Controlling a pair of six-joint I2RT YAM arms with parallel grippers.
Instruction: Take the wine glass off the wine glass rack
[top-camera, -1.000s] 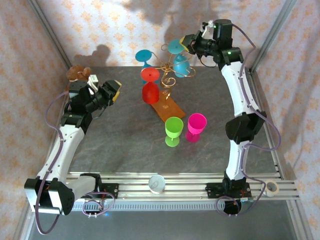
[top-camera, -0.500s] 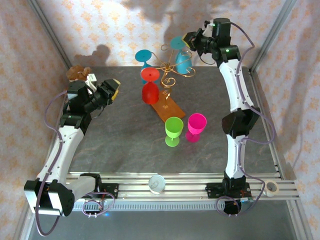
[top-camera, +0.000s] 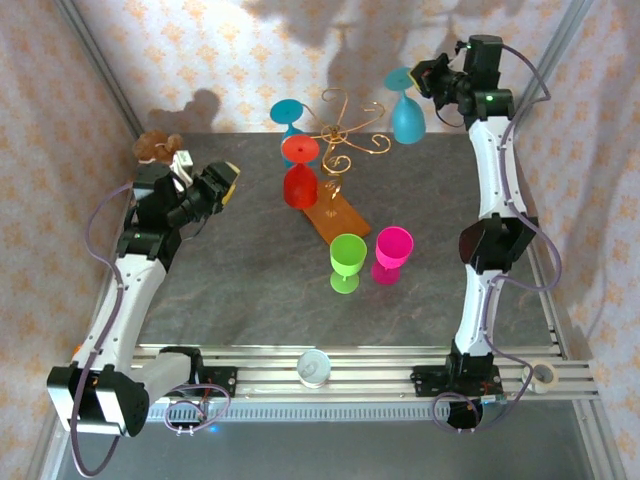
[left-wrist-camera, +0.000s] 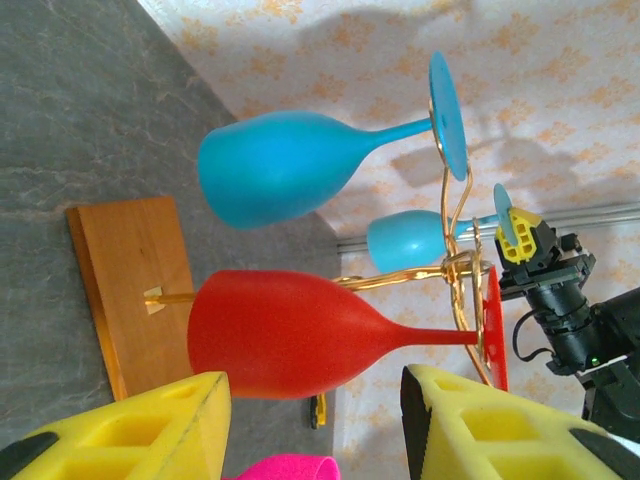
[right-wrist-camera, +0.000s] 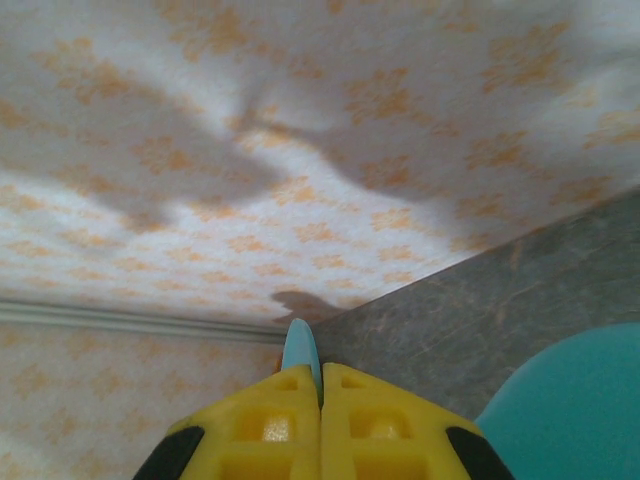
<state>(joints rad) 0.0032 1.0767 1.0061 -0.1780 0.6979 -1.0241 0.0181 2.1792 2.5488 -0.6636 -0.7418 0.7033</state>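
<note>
Overhead, right fingers (top-camera: 428, 76) hold wine glass (top-camera: 407, 122) beside rack (top-camera: 338, 216).

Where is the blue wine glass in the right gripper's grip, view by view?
Top external: the blue wine glass hangs upper right.
Left wrist: small, right of centre.
Right wrist: its bowl at lower right.
Shared landmark: the right gripper pinching its foot.

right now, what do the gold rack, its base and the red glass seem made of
Thin gold wire rack: likely metal, glossy; it glints and holds fine curls. Flat brown rectangular base: wood, matte; grain streaks show. Red wine glass: probably plastic, opaque satin, soft highlights, no see-through.
</note>
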